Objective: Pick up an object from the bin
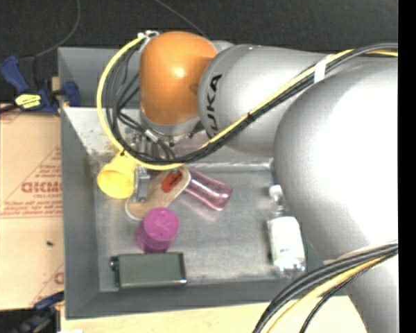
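The claw [141,182] sits low at the upper left of the bin [80,207], between a yellow cup [114,180] and a beige oval dish [159,194]. Whether it is clenched or released I cannot tell

We see bright light falling from above. It strikes the big silver arm casing [333,137] hardest, where the rounded shell pales almost to white, and it leaves a soft sheen on the glossy orange dome cover [173,75]. The floor of the grey metal bin [222,255] is evenly lit in front but darkens to shadow beneath the arm, along the far wall. The magenta plastic cylinder [157,229] casts only a faint shadow. Around the bin, the black surface [28,19] stays dim.
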Motion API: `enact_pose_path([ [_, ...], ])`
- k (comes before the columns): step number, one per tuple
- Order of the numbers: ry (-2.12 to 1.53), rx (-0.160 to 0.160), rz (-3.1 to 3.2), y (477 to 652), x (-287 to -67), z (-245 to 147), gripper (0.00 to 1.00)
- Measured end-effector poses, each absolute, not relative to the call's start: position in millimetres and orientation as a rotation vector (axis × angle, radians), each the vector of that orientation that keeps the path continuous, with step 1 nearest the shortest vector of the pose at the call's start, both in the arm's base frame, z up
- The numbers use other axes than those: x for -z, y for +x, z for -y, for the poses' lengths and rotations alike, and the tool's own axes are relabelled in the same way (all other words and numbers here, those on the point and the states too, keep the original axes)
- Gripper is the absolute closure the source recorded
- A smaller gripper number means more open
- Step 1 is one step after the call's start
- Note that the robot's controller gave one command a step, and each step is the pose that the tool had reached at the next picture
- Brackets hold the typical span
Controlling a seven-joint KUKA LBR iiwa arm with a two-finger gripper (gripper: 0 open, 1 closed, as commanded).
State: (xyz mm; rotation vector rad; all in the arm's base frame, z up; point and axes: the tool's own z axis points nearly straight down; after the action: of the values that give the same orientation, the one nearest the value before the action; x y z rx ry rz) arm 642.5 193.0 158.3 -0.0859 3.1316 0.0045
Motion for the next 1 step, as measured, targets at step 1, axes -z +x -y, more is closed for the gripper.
enact_pose_path([
  [1,-0.089,-0.005,-3.132,629.9,-137.7,-162.3,0.00],
])
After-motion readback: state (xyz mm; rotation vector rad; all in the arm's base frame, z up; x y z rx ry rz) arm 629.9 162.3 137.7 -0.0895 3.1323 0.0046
